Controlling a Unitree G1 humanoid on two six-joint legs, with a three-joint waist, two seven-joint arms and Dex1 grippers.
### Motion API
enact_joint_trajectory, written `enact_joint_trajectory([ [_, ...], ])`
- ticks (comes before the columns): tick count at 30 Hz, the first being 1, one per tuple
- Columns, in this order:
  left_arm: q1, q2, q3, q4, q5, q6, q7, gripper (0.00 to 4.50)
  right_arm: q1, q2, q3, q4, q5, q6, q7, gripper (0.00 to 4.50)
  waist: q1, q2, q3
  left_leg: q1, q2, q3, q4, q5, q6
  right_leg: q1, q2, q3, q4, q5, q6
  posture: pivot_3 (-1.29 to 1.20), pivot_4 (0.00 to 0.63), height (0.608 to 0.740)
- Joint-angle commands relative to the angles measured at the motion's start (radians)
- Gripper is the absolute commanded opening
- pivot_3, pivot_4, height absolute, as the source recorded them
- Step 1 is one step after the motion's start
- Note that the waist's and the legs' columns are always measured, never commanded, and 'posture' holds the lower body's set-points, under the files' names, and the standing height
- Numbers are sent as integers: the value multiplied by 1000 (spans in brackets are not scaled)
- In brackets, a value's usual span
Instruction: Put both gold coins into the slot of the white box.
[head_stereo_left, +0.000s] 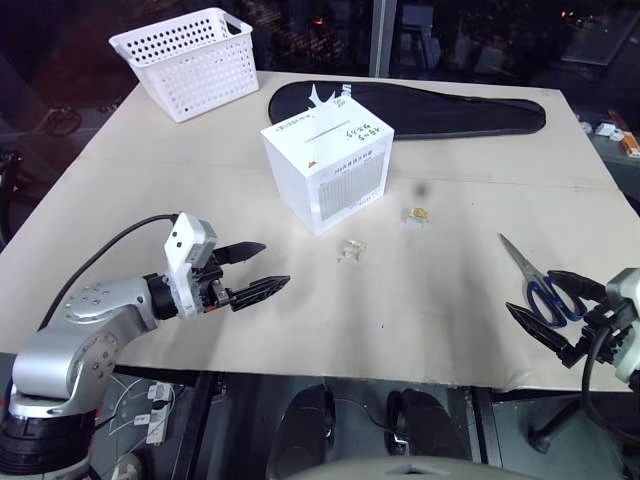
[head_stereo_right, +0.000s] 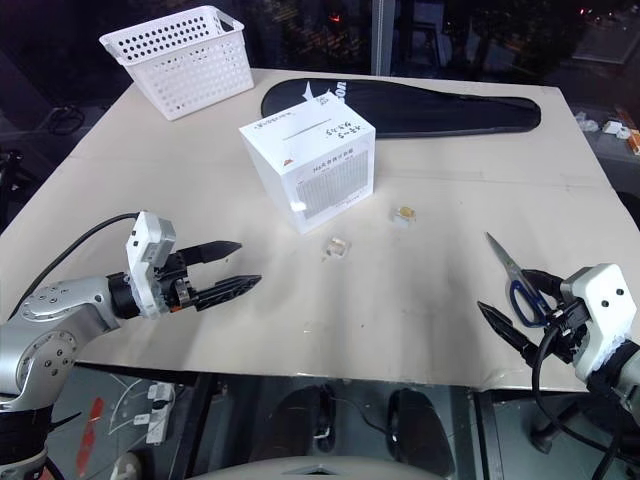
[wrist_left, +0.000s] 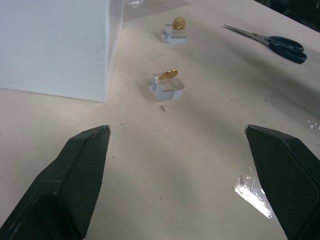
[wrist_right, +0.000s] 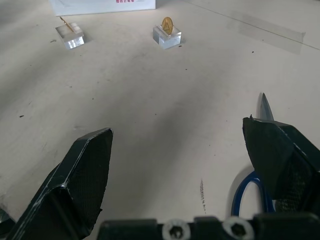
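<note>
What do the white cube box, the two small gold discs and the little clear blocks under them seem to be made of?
White cube box: likely matt cardboard, with flat printed faces and handwriting.
Small gold discs: apparently polished metal, given the bright yellow shine.
Clear blocks: probably plastic or acrylic, being see-through with glinting edges.

Silver arm (head_stereo_left: 75, 335), white wrist housing, black cable, black-fingered left pincer (head_stereo_left: 256, 269)
</note>
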Motion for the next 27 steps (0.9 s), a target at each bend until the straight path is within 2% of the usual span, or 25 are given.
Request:
enact_joint_trajectory([
  [1,-34,-3,6,-43,-19,-7,12,4448,-99,3,52,1,26,18,-59,4500,-1,0,0,0,0,0,-1,0,0,0,0,0,-1,0,0,0,150,740],
  [3,-85,-32,-22,-88,-64,22,39,4448,-270,-10,210,43,14,110,-135,4500,-13,-1,0,0,0,1,-1,0,0,0,0,0,-2,0,0,0,150,740],
  [6,-132,-57,-54,-107,-47,19,72,4448,-463,-8,381,165,-77,145,-207,4500,-9,0,0,0,1,1,2,0,0,0,-1,-3,-2,3,-2,0,150,740],
  [11,-178,-74,-73,-115,-62,26,83,4448,-749,38,555,414,-142,168,-239,4500,-2,1,1,-2,-1,1,1,3,5,-1,6,-6,-2,5,-7,0,150,740],
  [12,-175,-70,-75,-122,-70,31,75,4500,-796,55,583,461,-153,165,-238,3971,-3,1,1,-2,-1,1,0,3,5,-1,7,-5,-2,5,-6,0,150,740],
  [14,-167,-67,-73,-137,-90,42,70,4500,-870,80,637,544,-181,144,-230,3218,-3,1,1,-2,-1,2,0,3,5,-1,7,-5,-2,7,-2,0,150,740],
  [17,-156,-67,-71,-159,-98,44,81,4500,-940,93,690,662,-220,103,-197,3218,-3,1,1,-3,-1,1,0,3,5,0,7,-6,-2,6,-1,0,150,740],
  [20,-150,-70,-60,-172,-110,49,99,4500,-991,100,708,758,-242,64,-169,2460,-1,1,1,-3,-1,1,0,3,5,0,7,-6,-3,6,-1,0,150,740],
  [22,-135,-64,-48,-183,-113,49,101,4500,-1027,101,722,818,-258,44,-144,1563,-3,1,1,-2,-1,2,0,3,5,0,7,-6,-3,6,-1,0,150,740],
  [27,-105,-61,-25,-207,-129,53,125,4500,-1071,109,738,911,-285,-10,-91,1563,-7,1,1,-2,-1,1,0,3,5,0,8,-6,-2,6,-1,0,150,740],
])
